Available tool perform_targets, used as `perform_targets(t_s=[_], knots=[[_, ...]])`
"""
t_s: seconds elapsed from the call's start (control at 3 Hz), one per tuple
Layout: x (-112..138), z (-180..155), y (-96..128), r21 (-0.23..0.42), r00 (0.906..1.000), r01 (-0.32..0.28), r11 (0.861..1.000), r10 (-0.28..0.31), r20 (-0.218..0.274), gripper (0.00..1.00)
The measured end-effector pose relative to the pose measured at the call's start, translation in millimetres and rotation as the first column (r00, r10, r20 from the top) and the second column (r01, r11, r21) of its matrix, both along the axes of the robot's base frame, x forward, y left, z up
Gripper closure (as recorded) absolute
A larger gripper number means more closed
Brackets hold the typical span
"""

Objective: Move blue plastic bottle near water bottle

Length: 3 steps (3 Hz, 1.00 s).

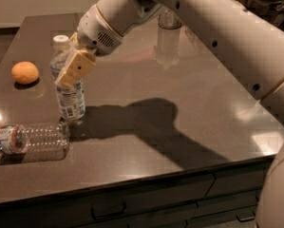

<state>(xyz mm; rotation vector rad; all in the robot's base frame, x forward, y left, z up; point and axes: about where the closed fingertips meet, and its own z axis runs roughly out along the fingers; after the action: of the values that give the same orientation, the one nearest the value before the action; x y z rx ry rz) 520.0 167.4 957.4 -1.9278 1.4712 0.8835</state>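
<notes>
The dark worktop (189, 80) carries everything, and the white arm (203, 27) reaches across it from the right toward its left side. The water bottle (32, 137) lies on its side near the front left edge, its label end pointing left. The blue plastic bottle (71, 101) stands just behind the water bottle's right end, close to it but seemingly not touching, leaning slightly, with its base at or barely above the surface. The gripper (71, 70) sits at this bottle's upper body, its jaws clamped around it. An orange (25, 72) rests well apart at the far left. The carrying looks essentially finished; what appears left is setting the bottle down firmly, letting go and withdrawing.
</notes>
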Motion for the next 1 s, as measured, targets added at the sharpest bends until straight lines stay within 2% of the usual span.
perform_targets(t_s=[0.33,1.0], knots=[[-8.6,-6.7,8.1,-0.010,0.9994,-0.036,0.999,0.036,0.002,0.75],[-13.6,-13.1,12.6,-0.015,0.9985,-0.054,0.998,0.054,-0.005,0.30]])
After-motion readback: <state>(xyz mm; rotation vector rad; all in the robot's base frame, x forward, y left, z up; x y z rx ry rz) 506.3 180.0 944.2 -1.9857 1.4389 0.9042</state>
